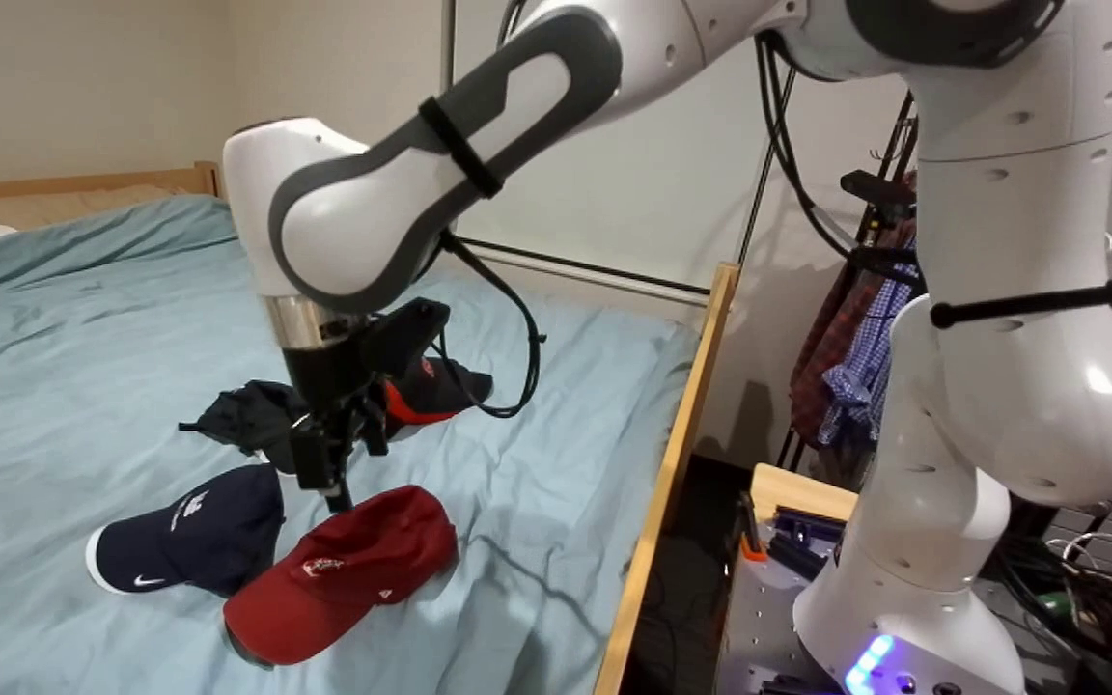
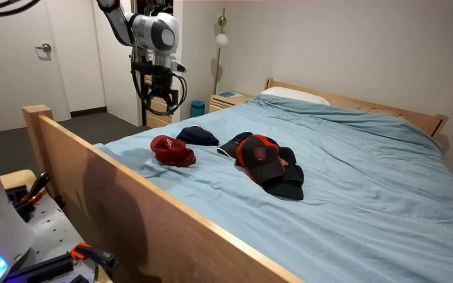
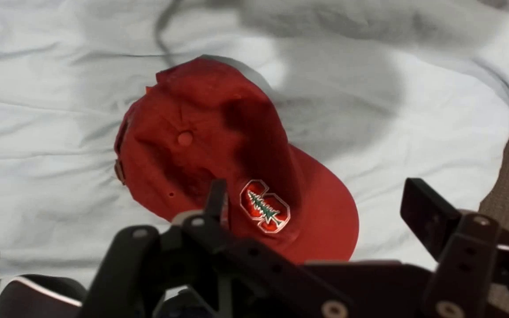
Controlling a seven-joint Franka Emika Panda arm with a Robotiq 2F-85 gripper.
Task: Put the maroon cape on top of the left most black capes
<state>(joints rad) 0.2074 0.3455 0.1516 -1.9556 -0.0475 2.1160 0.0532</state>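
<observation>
Above the maroon cap, hovers with the hand spread wide and empty, seemingly at the pick-up step, next needs to drop and grip!

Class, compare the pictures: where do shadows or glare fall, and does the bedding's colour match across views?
Wrist view: shadows lie across the nearly white bedding and darken part of the maroon cap; both exterior views: the bedding looks blue, and the base lights glow blue-violet; in an exterior view, glare spots the white arm; in an exterior view, a broad shadow darkens the footboard.
</observation>
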